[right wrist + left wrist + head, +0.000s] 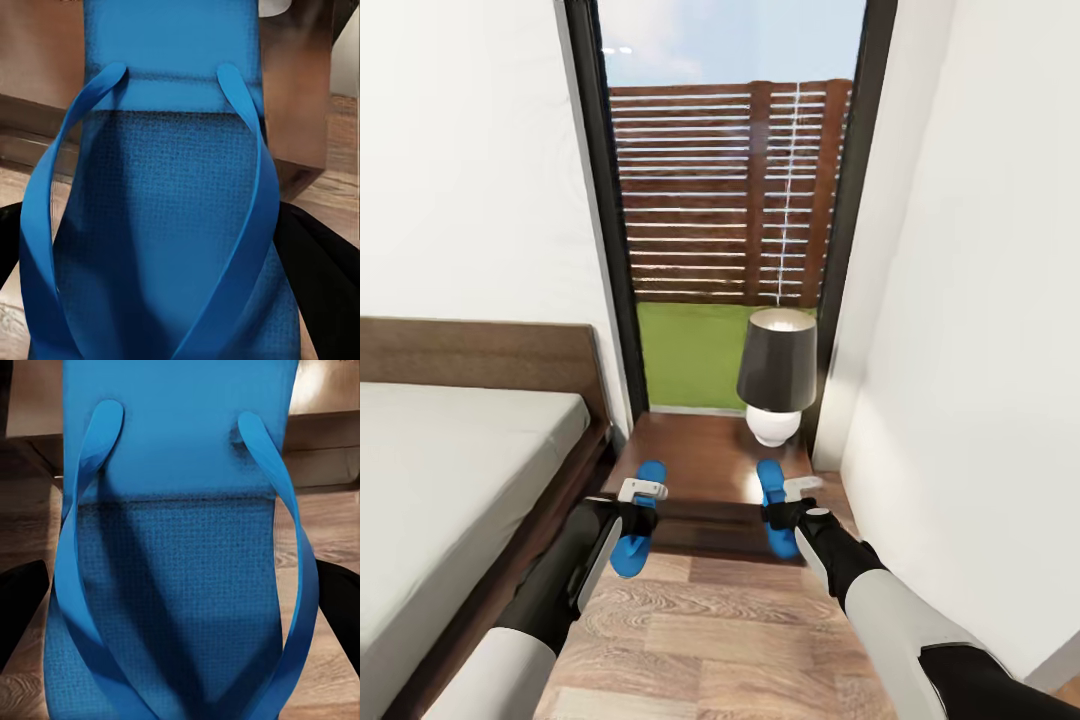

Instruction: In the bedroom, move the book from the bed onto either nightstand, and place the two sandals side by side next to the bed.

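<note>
The bed (450, 470) lies at my left, its grey mattress bare in the part I can see; the book is nowhere in my views, so I cannot say where it is. Between the bed's frame and the right wall runs a narrow strip of floor (730, 640), and I stand in it facing the window (730, 180).

My left gripper (635, 510) pinches the left sandal (637, 525) across its sole, the heel pointing ahead, so the shoe hangs level above the floor, near the bed frame. In the left wrist view that sandal (180, 547) lies lengthwise between my dark fingers (19, 600), straps up.

Ahead of both hands is the nightstand (705, 470), with a lamp (777, 375) at its back corner.

My right gripper (785, 515) pinches the right sandal (778, 510) the same way; the right wrist view shows it (172, 195) straps up between the fingers (315, 262). I hold the pair parallel and apart, I judge, so that lowering both at once would set them side by side beside the bed. They overlap the nightstand's front in the head view, so I may need to draw back first.
</note>
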Robot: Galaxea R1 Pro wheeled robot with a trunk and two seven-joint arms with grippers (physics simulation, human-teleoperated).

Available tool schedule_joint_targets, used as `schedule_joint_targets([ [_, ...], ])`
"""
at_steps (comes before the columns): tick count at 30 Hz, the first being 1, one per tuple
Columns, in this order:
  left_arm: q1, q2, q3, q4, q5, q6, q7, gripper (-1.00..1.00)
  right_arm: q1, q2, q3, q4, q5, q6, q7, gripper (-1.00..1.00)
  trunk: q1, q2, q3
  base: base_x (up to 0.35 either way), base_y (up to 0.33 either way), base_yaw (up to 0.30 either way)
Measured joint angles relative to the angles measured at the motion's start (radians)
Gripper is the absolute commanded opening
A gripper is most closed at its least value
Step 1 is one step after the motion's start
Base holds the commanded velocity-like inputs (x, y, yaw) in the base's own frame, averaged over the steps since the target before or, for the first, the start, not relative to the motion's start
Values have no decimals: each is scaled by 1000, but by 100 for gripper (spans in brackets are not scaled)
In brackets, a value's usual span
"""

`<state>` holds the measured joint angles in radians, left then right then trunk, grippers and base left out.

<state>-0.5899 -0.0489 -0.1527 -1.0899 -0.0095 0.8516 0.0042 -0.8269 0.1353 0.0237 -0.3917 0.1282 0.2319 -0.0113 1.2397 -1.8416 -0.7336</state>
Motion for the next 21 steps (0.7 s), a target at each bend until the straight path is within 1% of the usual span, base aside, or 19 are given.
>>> schedule_joint_targets([
  [7,0,0,0,0,1,0,0,-100,0,0,0,0,0,0,0,-100,0,0,0,12,-51,285],
  [21,0,-1,0,-2,1,0,0,-100,1,0,0,1,0,-1,0,-100,0,0,0,-2,-10,288],
])
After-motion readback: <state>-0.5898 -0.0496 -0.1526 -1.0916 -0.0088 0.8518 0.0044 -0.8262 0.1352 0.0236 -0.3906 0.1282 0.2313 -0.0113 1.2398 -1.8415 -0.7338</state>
